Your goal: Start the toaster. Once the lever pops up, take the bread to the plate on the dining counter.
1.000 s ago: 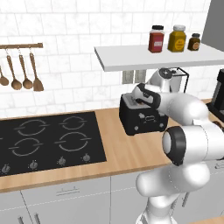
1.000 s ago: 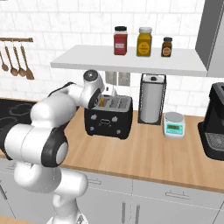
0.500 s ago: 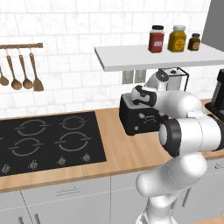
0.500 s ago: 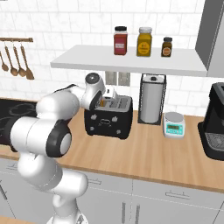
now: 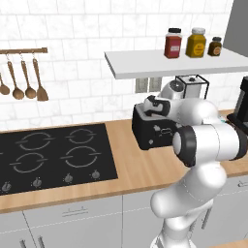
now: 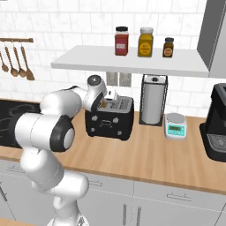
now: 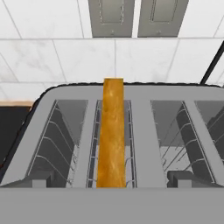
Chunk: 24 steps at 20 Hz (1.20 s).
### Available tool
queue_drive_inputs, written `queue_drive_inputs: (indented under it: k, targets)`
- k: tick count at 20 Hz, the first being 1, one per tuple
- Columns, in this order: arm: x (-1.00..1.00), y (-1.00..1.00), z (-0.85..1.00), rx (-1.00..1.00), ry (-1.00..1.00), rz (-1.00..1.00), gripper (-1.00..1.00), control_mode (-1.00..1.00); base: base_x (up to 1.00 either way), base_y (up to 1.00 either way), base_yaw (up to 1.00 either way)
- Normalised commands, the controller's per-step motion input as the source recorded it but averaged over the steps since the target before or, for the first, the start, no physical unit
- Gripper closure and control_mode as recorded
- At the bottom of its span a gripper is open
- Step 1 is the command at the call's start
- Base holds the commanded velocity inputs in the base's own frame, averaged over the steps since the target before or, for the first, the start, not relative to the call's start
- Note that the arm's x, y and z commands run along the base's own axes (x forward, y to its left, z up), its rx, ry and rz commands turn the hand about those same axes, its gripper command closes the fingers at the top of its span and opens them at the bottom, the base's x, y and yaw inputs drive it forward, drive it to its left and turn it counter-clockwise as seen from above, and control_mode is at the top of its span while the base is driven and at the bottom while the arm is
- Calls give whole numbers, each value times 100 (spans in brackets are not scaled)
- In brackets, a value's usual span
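The black toaster stands on the wood counter against the tiled wall. Seen edge-on, the tan bread stands in the left-middle slot of the toaster's silver top and pokes above it. My gripper hovers right over that top, open, with one dark fingertip on either side of the slice and wide of it. Nothing is held. The toaster's lever is hidden. The plate and the dining counter are out of view.
A paper-towel holder, a small scale and a black coffee machine stand right of the toaster. A white shelf with three jars hangs just above my hand. A black cooktop lies to the left.
My hand has eased a little lower and closer over the toaster top, and the elbow has shifted slightly. The jaws stayed open. The toaster and bread have not moved.
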Motion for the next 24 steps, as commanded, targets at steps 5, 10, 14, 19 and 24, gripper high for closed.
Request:
queue_drive_inputs:
  k: [5,10,14,19,24]
  targets:
    - [18,2,-3,0,1,0,100,-100,0,0,0]
    - [0,0,0,0,0,0,100,-100,0,0,0]
    - [-9,0,1,0,-1,0,100,-100,0,0,0]
    - [-34,0,55,0,-10,0,100,-100,0,0,0]
    - [-36,0,78,0,-8,0,100,-100,0,0,0]
